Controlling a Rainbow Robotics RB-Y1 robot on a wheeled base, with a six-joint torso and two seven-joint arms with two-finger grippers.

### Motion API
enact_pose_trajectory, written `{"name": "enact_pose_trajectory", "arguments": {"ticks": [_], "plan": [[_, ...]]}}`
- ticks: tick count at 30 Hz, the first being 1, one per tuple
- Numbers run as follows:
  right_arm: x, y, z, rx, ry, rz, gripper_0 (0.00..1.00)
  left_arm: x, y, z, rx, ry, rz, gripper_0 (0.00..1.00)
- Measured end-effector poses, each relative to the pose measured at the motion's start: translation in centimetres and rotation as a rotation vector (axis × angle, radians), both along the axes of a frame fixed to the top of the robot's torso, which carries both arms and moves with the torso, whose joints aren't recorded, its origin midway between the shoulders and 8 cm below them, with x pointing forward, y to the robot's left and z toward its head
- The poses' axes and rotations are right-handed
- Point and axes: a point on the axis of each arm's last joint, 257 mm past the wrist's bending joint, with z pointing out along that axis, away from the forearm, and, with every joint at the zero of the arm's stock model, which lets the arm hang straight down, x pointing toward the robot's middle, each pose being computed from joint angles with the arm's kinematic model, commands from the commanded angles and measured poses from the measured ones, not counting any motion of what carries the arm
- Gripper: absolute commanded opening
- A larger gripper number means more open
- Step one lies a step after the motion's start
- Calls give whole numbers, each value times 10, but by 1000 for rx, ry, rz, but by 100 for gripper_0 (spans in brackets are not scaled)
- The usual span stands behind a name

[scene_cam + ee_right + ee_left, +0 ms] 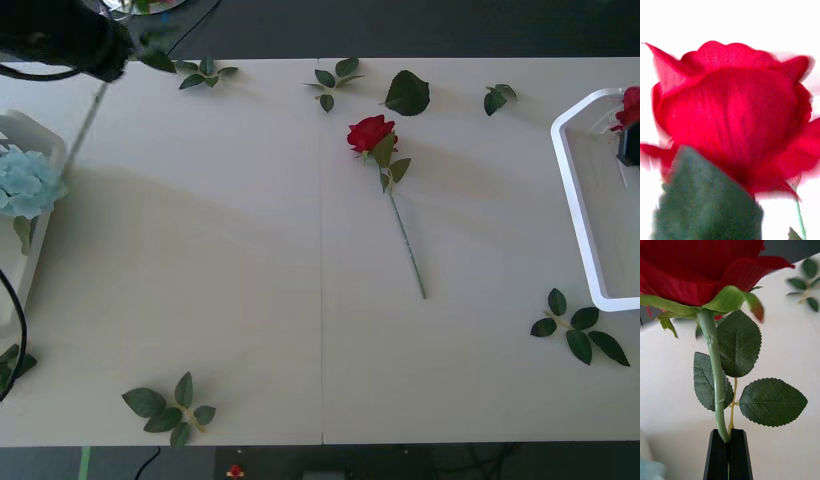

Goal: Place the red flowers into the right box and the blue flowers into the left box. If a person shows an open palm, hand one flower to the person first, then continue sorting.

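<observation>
Where the left gripper [729,433] shows in its wrist view, its two black fingers [717,453] are clenched flat together on the upper green stem of an artificial red rose with a tight head and dark serrated leaves [715,371]. The stem's long axis runs straight out from the fingertips, bowing a little, and the red head points away from the claw. Three leaves spread from a yellowish side twig just beyond the grip. In the front view the dark left arm [60,40] reaches in over the table's far left corner. This held rose's thin stem [85,125] slants from under it toward the left box, a white thick-walled plastic bin [25,125] at the left edge. In that bin lies a pale blue fluffy flower head [25,180]. Mid-table a second red rose [372,133] lies flat, head toward the far edge and stem running toward the near edge. At the right edge the right gripper [630,145] hangs over the right box, a white thin-rimmed tray [572,200], just beside a third red rose head [629,105]; whether that claw grips it cannot be told. Loose green leaf sprigs [170,410] lie scattered on the pale table [250,300].
</observation>
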Motion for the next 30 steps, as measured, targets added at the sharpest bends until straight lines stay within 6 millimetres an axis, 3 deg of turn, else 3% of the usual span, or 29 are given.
{"name": "enact_pose_trajectory", "arguments": {"ticks": [4, 9, 14, 18, 21, 26, 30], "plan": [[0, 1, -1, 10, -1, 0, 100, -22, -32, 11, -53, -62, -128, 0], [1, 21, -6, 106, 0, 10, 100, -37, -83, 32, -199, -171, -276, 0], [3, 61, -4, 241, -3, 58, 100, -50, -135, 65, -366, -278, -401, 0], [-10, 103, 3, 334, 37, 127, 100, -61, -169, 78, -480, -298, -473, 0], [-24, 135, 17, 410, 57, 192, 100, -73, -196, 87, -544, -322, -549, 0], [-46, 182, 60, 488, -1, 372, 100, -95, -234, 89, -580, -340, -680, 0], [-66, 216, 84, 526, -45, 532, 100, -100, -258, 94, -639, -362, -705, 0]]}}
